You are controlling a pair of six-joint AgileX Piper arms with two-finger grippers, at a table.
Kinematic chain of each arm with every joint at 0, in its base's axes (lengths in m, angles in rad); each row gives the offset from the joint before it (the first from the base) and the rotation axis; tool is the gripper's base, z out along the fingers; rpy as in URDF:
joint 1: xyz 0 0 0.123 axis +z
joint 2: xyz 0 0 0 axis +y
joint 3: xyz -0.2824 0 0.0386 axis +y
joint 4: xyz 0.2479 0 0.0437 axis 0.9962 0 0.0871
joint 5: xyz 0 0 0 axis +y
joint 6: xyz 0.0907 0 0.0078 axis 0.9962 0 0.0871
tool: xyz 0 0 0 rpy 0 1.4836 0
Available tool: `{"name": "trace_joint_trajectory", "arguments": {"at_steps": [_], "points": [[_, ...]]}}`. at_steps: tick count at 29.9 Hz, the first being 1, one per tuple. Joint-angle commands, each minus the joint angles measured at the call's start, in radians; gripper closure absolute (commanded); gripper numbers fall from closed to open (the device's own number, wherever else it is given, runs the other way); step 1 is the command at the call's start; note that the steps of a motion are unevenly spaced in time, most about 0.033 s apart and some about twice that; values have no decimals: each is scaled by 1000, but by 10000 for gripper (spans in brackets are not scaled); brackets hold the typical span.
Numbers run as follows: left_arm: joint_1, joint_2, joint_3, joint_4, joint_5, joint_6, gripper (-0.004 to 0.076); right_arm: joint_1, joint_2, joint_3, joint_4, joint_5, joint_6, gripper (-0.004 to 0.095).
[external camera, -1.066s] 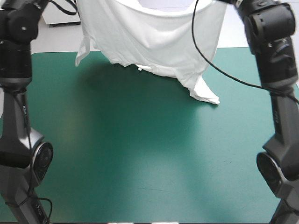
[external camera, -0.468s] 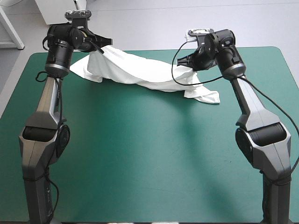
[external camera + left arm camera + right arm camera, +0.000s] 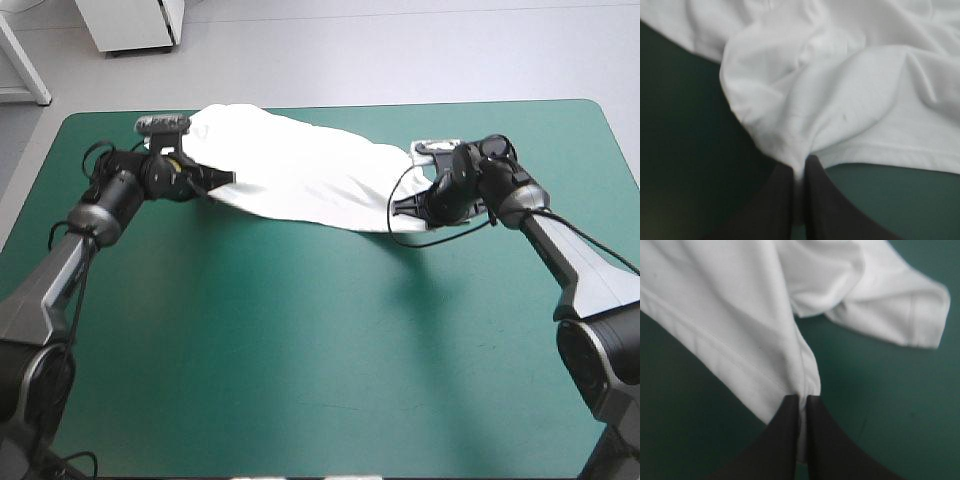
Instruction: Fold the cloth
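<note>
The left gripper [image 3: 799,170] and right gripper [image 3: 803,399] clamp the T-shirt [image 3: 300,175] at opposite ends, apparently to lay it spread on the teal-green cover [image 3: 300,330]

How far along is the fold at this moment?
Done: the T-shirt lies stretched across the far half of the teal-green cover, rumpled, not a heap. In hand: the left gripper and the right gripper are each shut on an edge of it, a little above the table. Left: no fold shows yet, so smoothing and all the folding remain.
</note>
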Motion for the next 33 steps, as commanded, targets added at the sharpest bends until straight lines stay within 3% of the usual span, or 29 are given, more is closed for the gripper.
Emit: {"name": "trace_joint_trajectory", "arguments": {"at_steps": [1, 4, 9, 15, 27, 33], "points": [[-3, -212, 239, -7, -163, -12, 733, 9, -158, 194, 53, -110, -1, 927], [-3, -311, 374, -16, -131, -4, 733, 26, -261, 370, 55, -145, 5, 927], [-3, -428, 554, -110, 18, 93, 733, 45, -431, 605, 62, -151, 49, 927], [-3, -616, 719, -216, 155, 123, 733, 46, -672, 804, 80, -100, 120, 927], [-3, -908, 846, -240, 575, 120, 733, 46, -901, 910, 174, 161, 161, 927], [-3, -1062, 902, -267, 625, 119, 733, 46, -971, 934, 188, 219, 192, 927]]}}
